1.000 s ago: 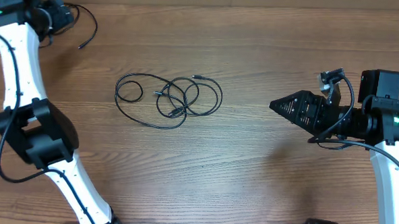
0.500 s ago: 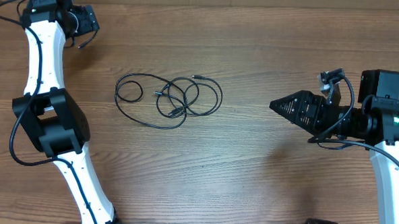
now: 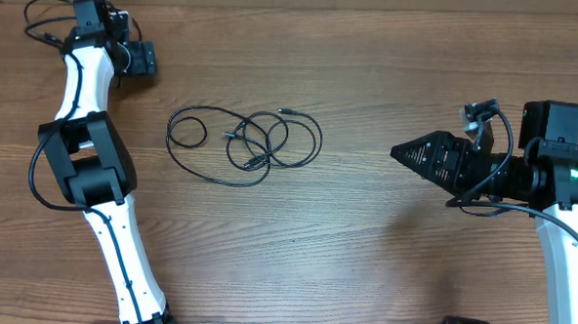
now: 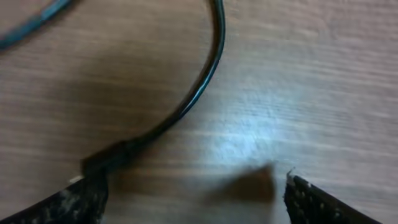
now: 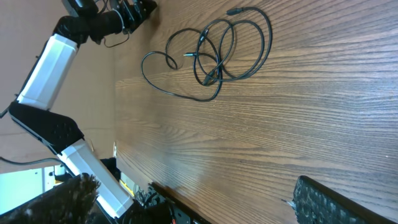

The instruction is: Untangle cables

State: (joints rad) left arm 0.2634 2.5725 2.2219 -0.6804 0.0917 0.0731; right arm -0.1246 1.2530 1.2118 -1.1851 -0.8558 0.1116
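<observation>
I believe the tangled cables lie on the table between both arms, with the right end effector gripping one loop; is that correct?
Not quite. The cables do lie on the table between both arms, but the right end effector grips no loop: the overhead view shows it well apart from them, over bare wood.

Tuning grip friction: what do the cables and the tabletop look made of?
Cables: thin black cords, likely with a rubber or PVC jacket, since they lie in limp, smooth loops. The finish looks somewhat glossy, with bright glints. The plug ends are too small to judge.
Tabletop: brown wood grain, probably laminate or veneer, though solid wood can't be excluded. The streaking is even and there is a soft satin sheen.
</observation>
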